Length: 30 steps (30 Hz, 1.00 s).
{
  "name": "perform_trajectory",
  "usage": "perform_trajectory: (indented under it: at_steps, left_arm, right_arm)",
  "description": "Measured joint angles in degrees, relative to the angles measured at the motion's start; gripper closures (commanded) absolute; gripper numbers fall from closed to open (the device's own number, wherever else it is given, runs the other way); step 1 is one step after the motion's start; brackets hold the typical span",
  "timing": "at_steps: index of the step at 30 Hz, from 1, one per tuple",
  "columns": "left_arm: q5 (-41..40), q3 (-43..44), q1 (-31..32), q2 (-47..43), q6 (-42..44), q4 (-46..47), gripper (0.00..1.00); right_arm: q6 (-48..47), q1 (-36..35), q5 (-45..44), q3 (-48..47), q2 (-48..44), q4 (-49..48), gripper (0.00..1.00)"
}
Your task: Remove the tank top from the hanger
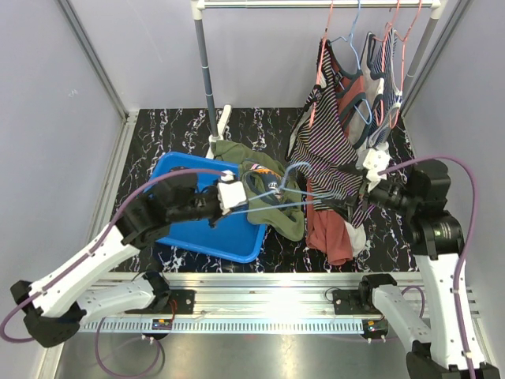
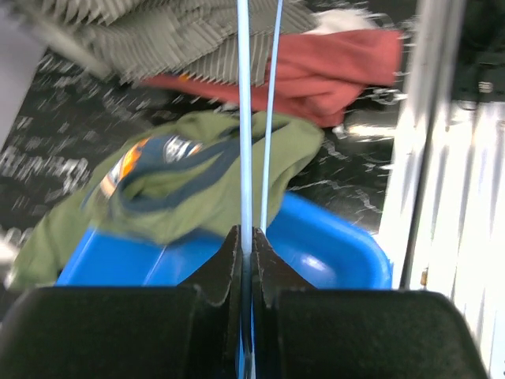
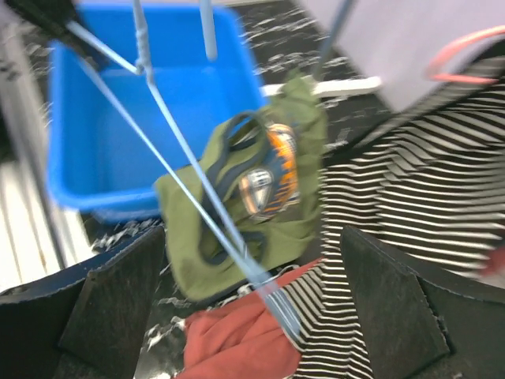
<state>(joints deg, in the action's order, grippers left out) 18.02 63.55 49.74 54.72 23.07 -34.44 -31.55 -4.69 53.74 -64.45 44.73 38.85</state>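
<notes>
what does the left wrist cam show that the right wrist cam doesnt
Only the left wrist view: the left claw up close, shut on the wire of the blue hanger, and a metal rail at the right. Only the right wrist view: the right claw, open, and a pink hanger at the top right. Both: the green tank top, the blue bin, the red garment and the blue hanger.
</notes>
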Motion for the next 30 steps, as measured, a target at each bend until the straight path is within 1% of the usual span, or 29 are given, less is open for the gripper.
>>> perform_trajectory:
  at_steps: [5, 9, 12, 15, 17, 23, 27, 30]
  left_arm:
    - [-5.2, -0.9, -4.9, -3.7, -3.6, -3.3, 1.0]
    - [-7.9, 1.2, -8.1, -1.7, -6.1, -8.3, 1.0]
    - [-8.7, 3.1, -11.8, -0.2, -7.6, -11.3, 1.0]
    - [-8.8, 4.2, -16.7, -0.3, -9.4, -12.6, 1.0]
    - [-8.9, 5.0, -18.8, -0.4, -10.4, -12.6, 1.0]
    - [-9.1, 10.2, -22.6, 1.8, -15.2, -12.4, 1.0]
    - [-9.4, 13.8, -25.3, 6.5, -20.1, -8.4, 1.0]
    - [-9.3, 16.8, -27.2, 11.1, -24.5, -3.6, 1.0]
  right_arm:
    - [9.6, 0.9, -10.0, 1.0, -2.2, -7.1, 0.0]
    - [14.5, 1.5, -17.2, 3.0, -1.7, -8.9, 0.0]
    - [16.8, 1.7, -20.0, 4.2, -1.3, -9.6, 0.0]
    - [18.1, 1.7, -21.3, 5.2, -1.2, -9.8, 0.0]
    - [18.8, 1.8, -21.7, 5.8, -1.4, -10.1, 0.0]
    - [19.8, 1.8, -21.9, 8.0, -2.4, -10.3, 0.0]
    - [20.2, 1.8, -21.1, 9.2, -2.9, -10.2, 0.0]
    - [17.6, 1.8, -16.2, 10.3, -3.2, -8.5, 0.0]
